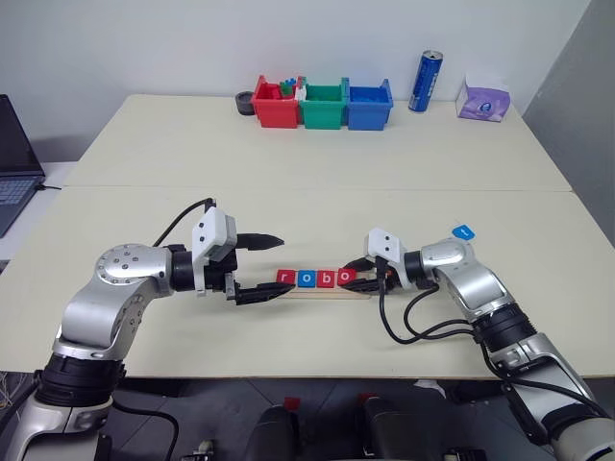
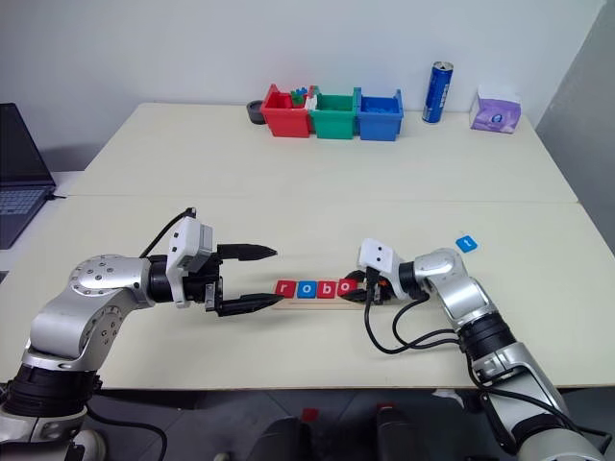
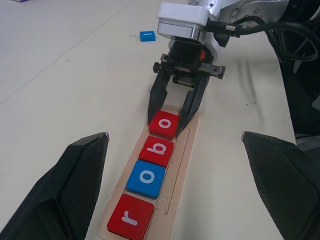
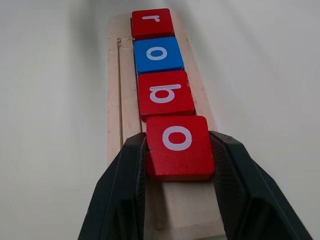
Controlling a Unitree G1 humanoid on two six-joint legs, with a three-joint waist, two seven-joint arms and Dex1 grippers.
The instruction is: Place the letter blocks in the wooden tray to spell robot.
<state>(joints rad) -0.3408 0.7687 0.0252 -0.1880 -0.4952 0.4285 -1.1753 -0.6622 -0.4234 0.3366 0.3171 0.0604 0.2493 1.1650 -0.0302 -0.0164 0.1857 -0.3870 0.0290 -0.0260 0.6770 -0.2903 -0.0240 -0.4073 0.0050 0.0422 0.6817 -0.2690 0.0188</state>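
Clamped between the black fingers of my right gripper (image 4: 177, 165), a red "o" block (image 4: 177, 145) sits fourth in the wooden tray (image 3: 187, 145), touching the red "b" block (image 4: 164, 94); beyond it lie the blue "o" block (image 4: 157, 54) and the red "r" block (image 4: 151, 22), all flat square tiles in one row beside the lengthwise groove. My left gripper (image 1: 261, 267) hangs with its jaws spread wide at the tray's "r" end, touching nothing. One blue block (image 1: 463, 231) lies alone on the cream table (image 1: 307, 144) behind my right arm. Red, green and blue plastic bins (image 1: 322, 104) line the far edge, side by side, touching each other.
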